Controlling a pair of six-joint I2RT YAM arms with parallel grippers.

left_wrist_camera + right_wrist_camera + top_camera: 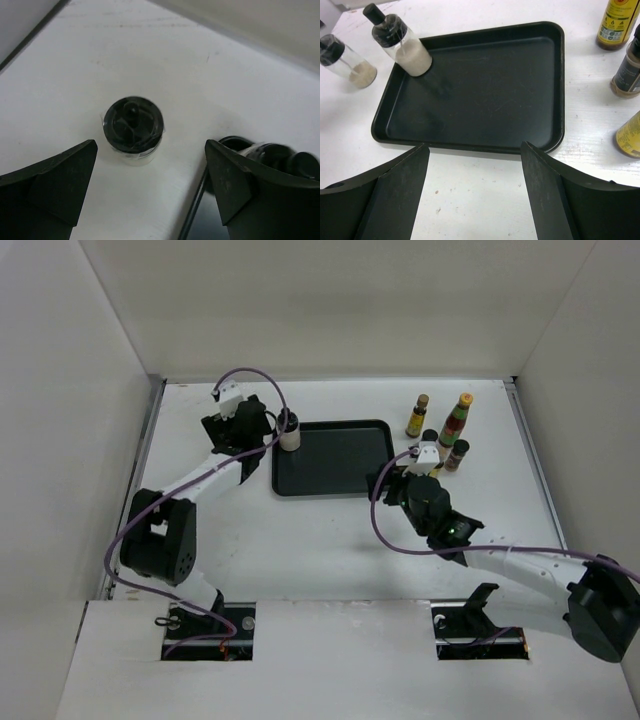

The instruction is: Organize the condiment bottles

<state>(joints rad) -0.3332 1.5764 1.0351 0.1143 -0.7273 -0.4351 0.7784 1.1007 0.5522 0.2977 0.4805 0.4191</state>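
Note:
A white bottle with a black cap (290,430) stands in the far left corner of the black tray (340,483); it also shows in the right wrist view (402,45). A second white bottle (345,62) stands on the table just left of the tray. In the left wrist view this bottle (133,125) is seen from above. My left gripper (150,150) is open above and just short of it, covering it in the top view (258,432). My right gripper (392,486) is open and empty at the tray's near right corner (474,147).
Right of the tray stand a slim yellow-labelled bottle (417,416), a taller red-green bottle with a yellow cap (457,420) and a short dark bottle (457,455). The right wrist view shows the yellow-labelled (620,22), a dark (627,70) and another yellow bottle (630,135).

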